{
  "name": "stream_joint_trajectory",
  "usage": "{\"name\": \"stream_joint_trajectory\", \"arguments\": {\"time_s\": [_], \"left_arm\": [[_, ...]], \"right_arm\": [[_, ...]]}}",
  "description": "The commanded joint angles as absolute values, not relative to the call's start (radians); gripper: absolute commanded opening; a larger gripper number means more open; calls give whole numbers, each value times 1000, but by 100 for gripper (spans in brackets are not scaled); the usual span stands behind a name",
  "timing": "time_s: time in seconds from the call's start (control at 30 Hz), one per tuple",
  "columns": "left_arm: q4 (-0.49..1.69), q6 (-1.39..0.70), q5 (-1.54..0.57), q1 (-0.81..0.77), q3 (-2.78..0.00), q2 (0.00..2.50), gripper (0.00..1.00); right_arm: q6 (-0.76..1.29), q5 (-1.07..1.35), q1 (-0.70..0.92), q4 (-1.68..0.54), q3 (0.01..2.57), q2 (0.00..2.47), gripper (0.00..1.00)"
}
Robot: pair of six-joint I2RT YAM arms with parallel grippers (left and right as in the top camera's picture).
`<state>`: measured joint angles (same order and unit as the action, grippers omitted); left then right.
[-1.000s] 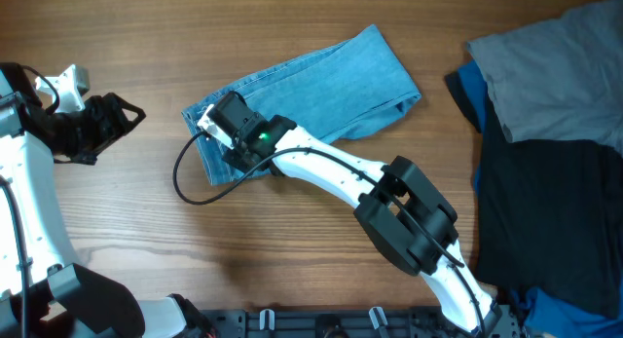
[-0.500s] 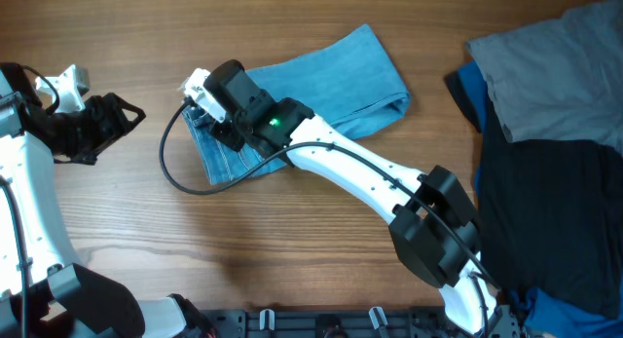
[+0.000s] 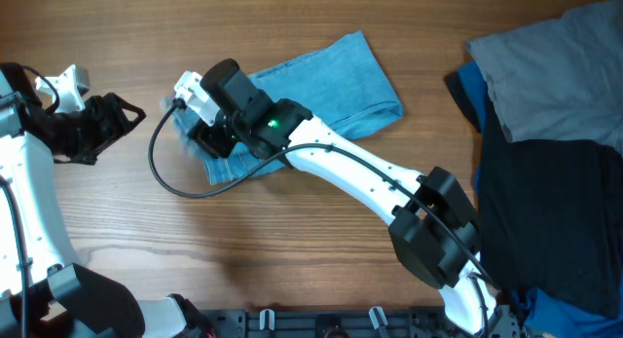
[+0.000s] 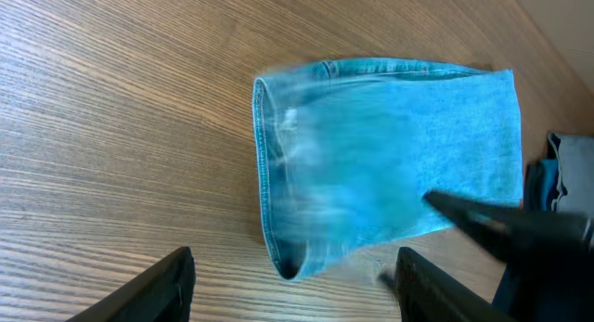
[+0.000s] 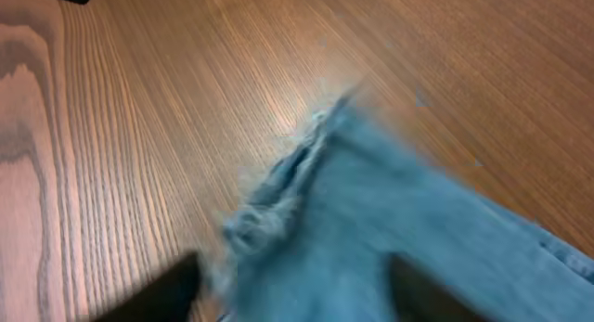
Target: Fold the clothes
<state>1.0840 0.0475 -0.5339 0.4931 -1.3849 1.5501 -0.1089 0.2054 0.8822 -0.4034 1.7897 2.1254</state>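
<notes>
Jeans point(image 3: 341, 75) dragged left w/ right end effector point(image 5: 297, 289), now spread, frayed hem let go.

The overhead camera looks straight down on the whole wooden table point(image 3: 292, 270). The left wrist camera looks steeply down at the folded jeans point(image 4: 390, 164) from well off. The right wrist camera hangs close over them, blurred.

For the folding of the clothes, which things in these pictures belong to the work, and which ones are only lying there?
Belongs to the job:
- light blue jeans, one end under the right gripper

Just lying about, piled at the right edge:
- grey garment
- black garment
- dark blue garment
</notes>
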Motion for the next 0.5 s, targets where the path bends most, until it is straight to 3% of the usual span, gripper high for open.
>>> {"name": "stream_joint_trajectory", "arguments": {"time_s": [0.0, 0.07, 0.13, 0.17, 0.23, 0.27, 0.47], "left_arm": [[1089, 48, -564, 495, -1401, 1547, 69], [1092, 48, -618, 495, -1401, 1547, 68], [1091, 48, -703, 491, -1401, 1547, 57], [1089, 48, -729, 482, -1401, 1547, 51], [1086, 49, -736, 431, -1401, 1548, 29], [1079, 49, -736, 393, -1401, 1551, 22], [914, 44, -722, 178, -1335, 1598, 17]], "right_arm": [[-101, 117, 862, -405, 1803, 2097, 100], [-26, 24, 818, -424, 1803, 2052, 99], [36, -4, 736, -484, 1803, 2023, 84], [67, -4, 688, -522, 1803, 2023, 67], [168, 5, 566, -622, 1796, 2032, 17], [196, 50, 484, -679, 1789, 2043, 4], [210, 390, 205, -859, 1784, 2226, 4]]}}
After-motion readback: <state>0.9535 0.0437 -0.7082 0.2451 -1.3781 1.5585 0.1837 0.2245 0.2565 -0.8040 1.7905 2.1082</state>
